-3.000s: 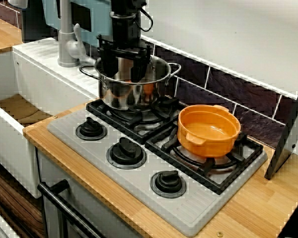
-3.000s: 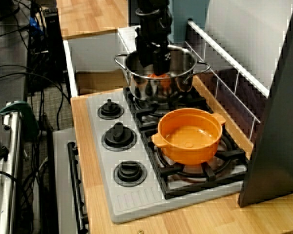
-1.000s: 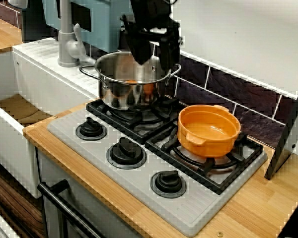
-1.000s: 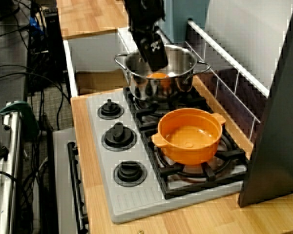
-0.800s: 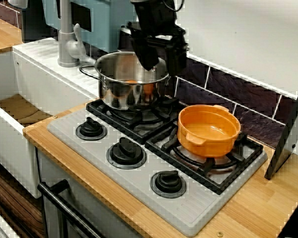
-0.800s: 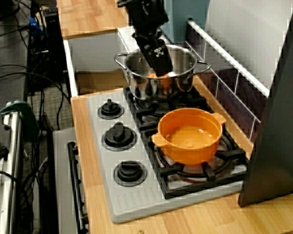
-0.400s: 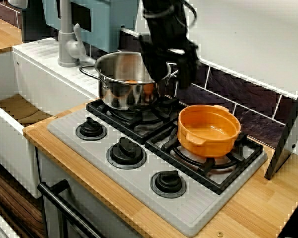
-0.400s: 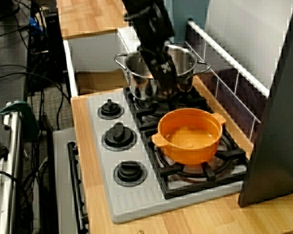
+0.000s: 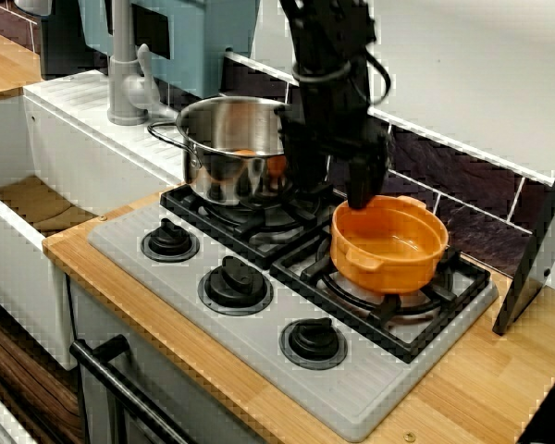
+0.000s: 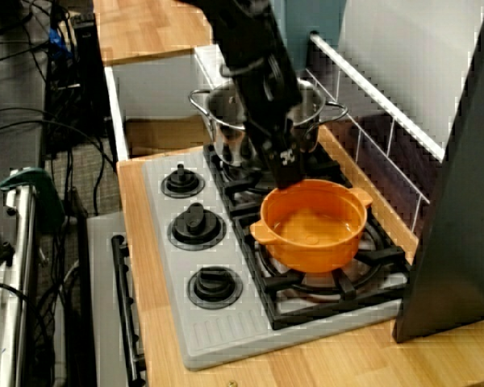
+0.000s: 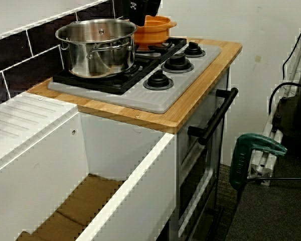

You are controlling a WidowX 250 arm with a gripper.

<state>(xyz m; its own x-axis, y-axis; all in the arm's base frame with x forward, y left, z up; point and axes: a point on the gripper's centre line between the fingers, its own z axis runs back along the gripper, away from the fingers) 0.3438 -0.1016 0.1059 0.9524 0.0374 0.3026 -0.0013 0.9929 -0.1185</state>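
View from the stove's front: the black gripper (image 9: 331,185), fingers apart and empty, hangs at the 11 o'clock rim of one round, glossy orange two-handled pot (image 9: 388,242). The pot sits on the burner at 4 o'clock from one shiny steel pot (image 9: 231,153).
View along the stove: three black knobs (image 10: 195,226).
View across the sink: the orange pot stands behind the steel pot.

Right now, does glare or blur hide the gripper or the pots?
Front view: the steel pot carries bright reflections, the dark gripper is slightly smeared, fingers apart; view from the stove's end: the gripper is a soft black mass by the orange pot; low sink-side view: the top edge cuts it off.
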